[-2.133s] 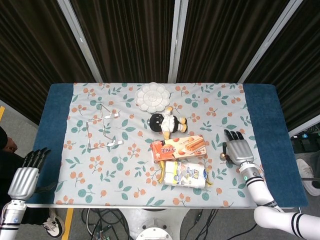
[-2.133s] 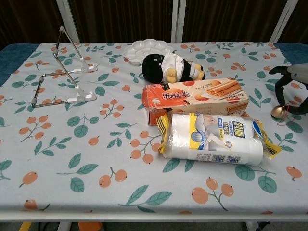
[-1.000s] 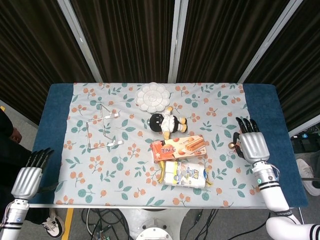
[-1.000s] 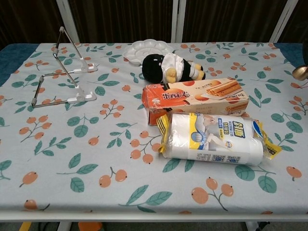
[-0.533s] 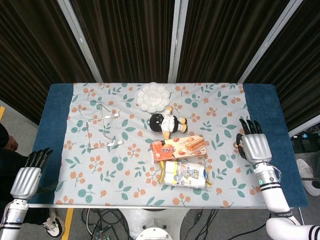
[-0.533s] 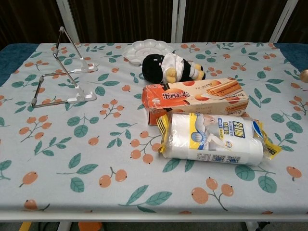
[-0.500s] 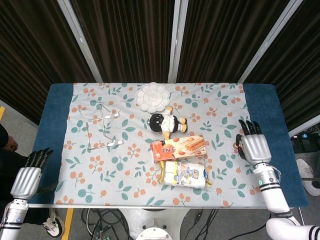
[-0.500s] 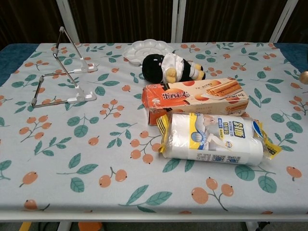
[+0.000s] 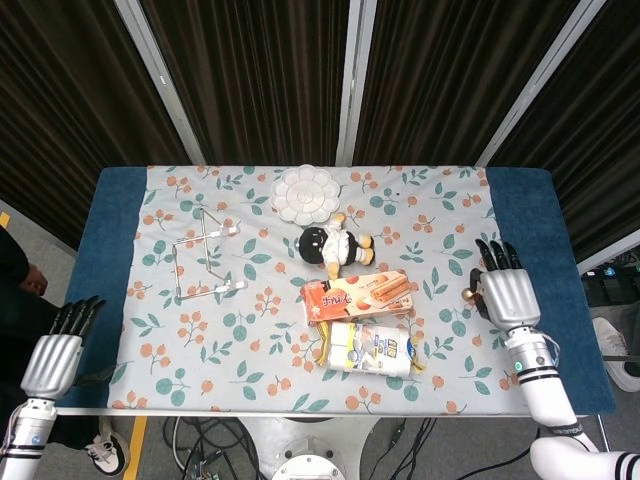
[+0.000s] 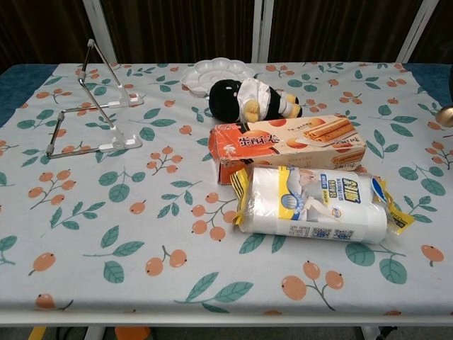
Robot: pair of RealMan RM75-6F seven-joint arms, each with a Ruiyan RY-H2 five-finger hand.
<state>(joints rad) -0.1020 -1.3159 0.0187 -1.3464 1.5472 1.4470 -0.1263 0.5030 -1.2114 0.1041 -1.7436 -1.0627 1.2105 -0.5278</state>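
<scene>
My right hand (image 9: 508, 296) hovers over the table's right side, by the edge of the flowered cloth (image 9: 250, 340). It pinches a small gold ball (image 9: 467, 295) at its left side. In the chest view only the gold ball (image 10: 446, 115) shows, at the right border and off the cloth. My left hand (image 9: 50, 357) hangs off the table's front left corner with its fingers straight and apart, holding nothing.
Mid-table lie an orange biscuit box (image 9: 357, 294), a white wipes pack (image 9: 370, 347), a black and white plush toy (image 9: 335, 245) and a white flower-shaped palette (image 9: 305, 193). A clear wire-like stand (image 9: 205, 255) stands at the left. Blue table margins (image 9: 540, 250) flank the cloth.
My right hand took the gold ball off the cloth and lifted it. Over the last half second it barely moved. The left hand stayed put.
</scene>
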